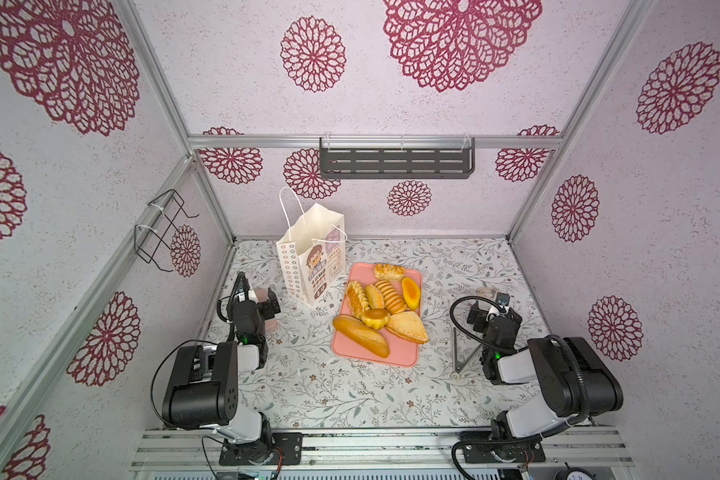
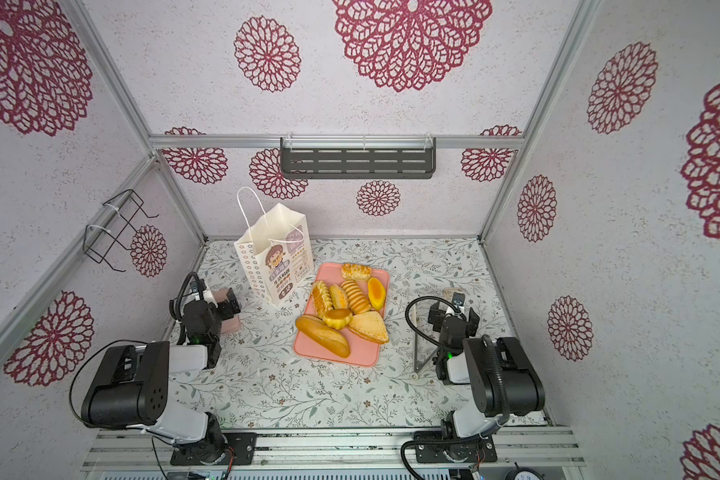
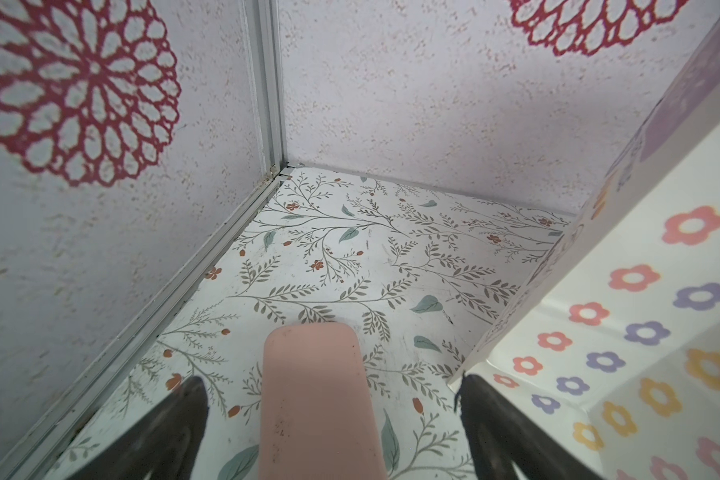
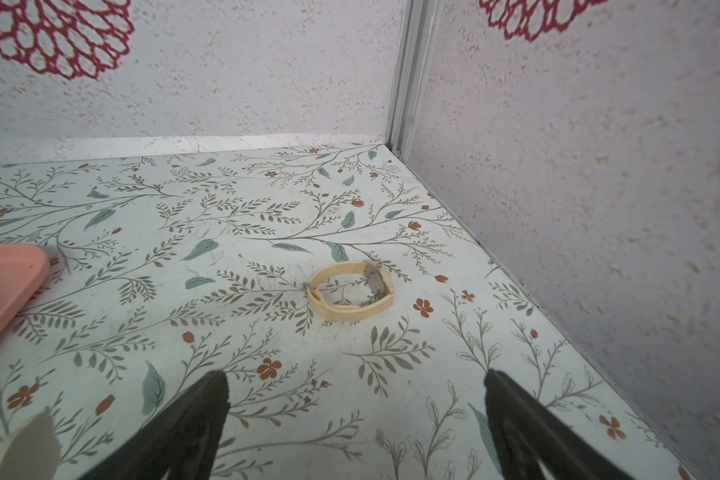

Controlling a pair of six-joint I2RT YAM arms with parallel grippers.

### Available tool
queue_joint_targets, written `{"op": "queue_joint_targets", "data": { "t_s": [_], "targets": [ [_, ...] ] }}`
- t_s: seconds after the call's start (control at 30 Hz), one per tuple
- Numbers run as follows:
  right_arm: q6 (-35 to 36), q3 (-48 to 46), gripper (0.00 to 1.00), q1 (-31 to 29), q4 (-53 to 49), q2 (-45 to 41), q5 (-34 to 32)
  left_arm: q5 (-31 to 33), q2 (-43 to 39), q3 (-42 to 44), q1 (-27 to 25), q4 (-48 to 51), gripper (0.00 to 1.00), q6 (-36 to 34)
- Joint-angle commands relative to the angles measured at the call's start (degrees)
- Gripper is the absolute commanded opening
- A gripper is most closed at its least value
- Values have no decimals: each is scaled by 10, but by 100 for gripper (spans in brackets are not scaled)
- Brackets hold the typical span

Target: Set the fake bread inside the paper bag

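Noting both arms crouching low at the near sides of the bench (image 1: 350,395). The left end effector (image 3: 331,382) is hovering with its fingers spread wide, straddling a pink rounded block (image 3: 312,415) without pinching it, just beside the paper bag (image 1: 312,257). The right end effector (image 4: 356,374) is gaping just as wide over bare bench, facing a beige watch-like band (image 4: 350,295) and carrying nothing.

All the fake bread (image 1: 374,296) is lying on the pink tray (image 1: 375,360), mid-bench, just right of the bag's base. The baguette (image 1: 360,336) is lying along the near-left edge, with the fluted round bun (image 1: 375,318) touching it. The triangular bun (image 1: 408,327) is sitting beside that; the ridged loaf (image 1: 391,296), orange-centred oval (image 1: 411,293) and braided pastries (image 1: 388,271) are lying farther back. The bag is standing upright, mouth open, one cord handle (image 1: 337,235) drooping over the front.

Judging by looks, the pieces are seeming light, perhaps squashy, with glossy crusts that may be slipping under hard pads. The baguette is calling for a grip across its middle, the narrow way. The bag is looking thin and easily tipped, so drops are best coming from straight above.
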State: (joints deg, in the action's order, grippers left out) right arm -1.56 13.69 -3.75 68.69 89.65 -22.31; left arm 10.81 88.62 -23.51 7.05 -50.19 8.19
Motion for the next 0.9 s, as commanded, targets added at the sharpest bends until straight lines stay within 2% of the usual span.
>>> {"op": "queue_joint_targets", "data": {
  "t_s": [0.0,0.1,0.17,0.27,0.37,0.4,0.47,0.5,0.53,0.57,0.6,0.63,0.67,0.77,0.87],
  "targets": [
    [0,2,99,-2,7,-30,3,0,-29,-7,0,26,97,-2],
    [6,25,99,-10,-100,-107,4,25,-94,-47,-5,164,97,16],
    [-14,45,99,-10,-184,-160,-13,42,-142,-56,-12,211,97,31],
    [-81,69,99,-11,-302,-237,-30,91,-226,-93,-20,349,97,118],
    [-165,108,99,-10,-440,-299,-42,140,-275,-146,-20,481,97,208],
    [-201,118,99,-9,-480,-315,-55,137,-284,-176,-16,535,97,239],
    [-288,147,99,-1,-584,-353,-58,48,-282,-243,2,615,97,248],
    [-297,153,96,4,-603,-373,-9,-3,-271,-286,10,653,97,246],
    [-295,155,88,5,-603,-388,41,-29,-255,-325,11,690,97,244],
    [-295,160,74,5,-604,-401,101,-52,-234,-378,12,733,97,240],
    [-304,170,66,5,-613,-408,154,-73,-214,-429,11,775,97,232],
    [-311,181,64,4,-623,-407,199,-95,-195,-469,11,804,98,224],
    [-317,197,63,3,-637,-402,244,-126,-176,-510,11,824,100,213],
    [-321,237,64,-9,-658,-373,360,-181,-116,-616,5,885,97,182],
    [-310,263,72,-54,-677,-364,391,-191,-50,-706,-12,933,96,135]
  ]
}}
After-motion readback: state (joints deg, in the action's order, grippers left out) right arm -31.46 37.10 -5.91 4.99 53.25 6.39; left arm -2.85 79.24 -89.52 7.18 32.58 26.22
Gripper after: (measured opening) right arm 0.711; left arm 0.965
